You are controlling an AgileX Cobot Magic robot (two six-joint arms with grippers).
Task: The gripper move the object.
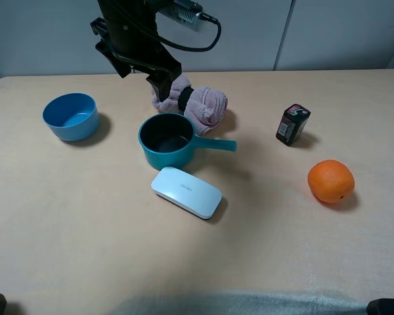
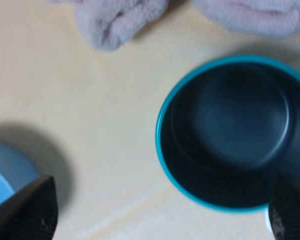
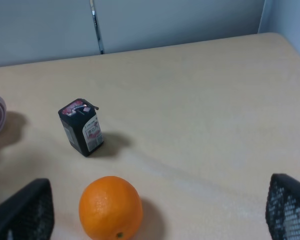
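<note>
The teal saucepan (image 1: 167, 141) with a dark inside stands on the table, its straight handle (image 1: 217, 144) pointing right. In the left wrist view the saucepan (image 2: 235, 130) lies just below the camera, handle out of frame. My left gripper (image 1: 171, 92), on the black arm, hangs above the pan's far rim and the pink towel. In its wrist view the left gripper (image 2: 160, 212) is open and empty, fingertips (image 2: 30, 210) wide apart, touching nothing. My right gripper (image 3: 155, 212) is open and empty, held high and well back from the orange.
A light blue handleless bowl (image 1: 70, 116) sits at the left. A rolled pink towel (image 1: 200, 104) lies just behind the pan. A white flat case (image 1: 186, 191) lies in front of it. A small black carton (image 1: 293, 123) and an orange (image 1: 330, 181) stand at the right.
</note>
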